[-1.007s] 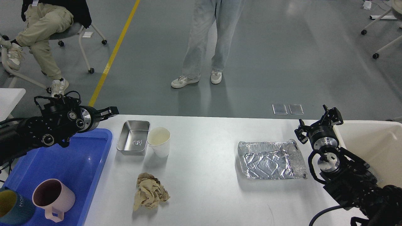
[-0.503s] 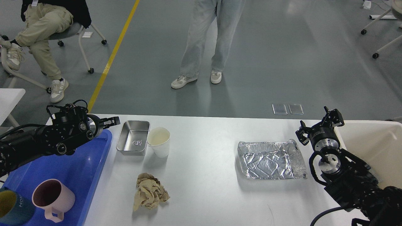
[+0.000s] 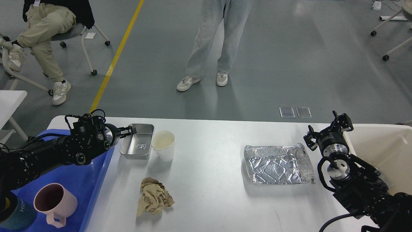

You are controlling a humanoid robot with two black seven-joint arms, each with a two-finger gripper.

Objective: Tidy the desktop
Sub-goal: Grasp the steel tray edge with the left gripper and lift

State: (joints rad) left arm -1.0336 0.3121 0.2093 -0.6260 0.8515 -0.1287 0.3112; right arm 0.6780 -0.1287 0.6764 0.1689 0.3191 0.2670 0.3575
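left jaws wide open, holding nothing, on left gripper [image 3: 128, 131] poised at the far-left rim of steel tray [image 3: 137, 145]; contact with that rim impossible to tell. right jaws spread apart and bare, on right gripper [image 3: 328, 130] raised just off the far-right corner of foil tray [image 3: 278, 164] and beside cream bin [image 3: 383, 151].

desktop [image 3: 209, 193] white and wide, filling the lower middle of the view, with everything below resting on it.

steel tray lying flat, shallow, with a small logo inside, near the far-left part of desktop. paper cup [image 3: 163, 145] standing upright just right of steel tray, touching or nearly so, cannot tell which. crumpled brown paper [image 3: 154, 197] nearer the front, well apart from both. foil tray flat and wrinkled toward the right side.

blue tray [image 3: 80, 180] at the left edge, under the left arm, holding pink mug [image 3: 54, 204] upright and dark teal cup [image 3: 14, 211] beside it, cut off by the frame edge.
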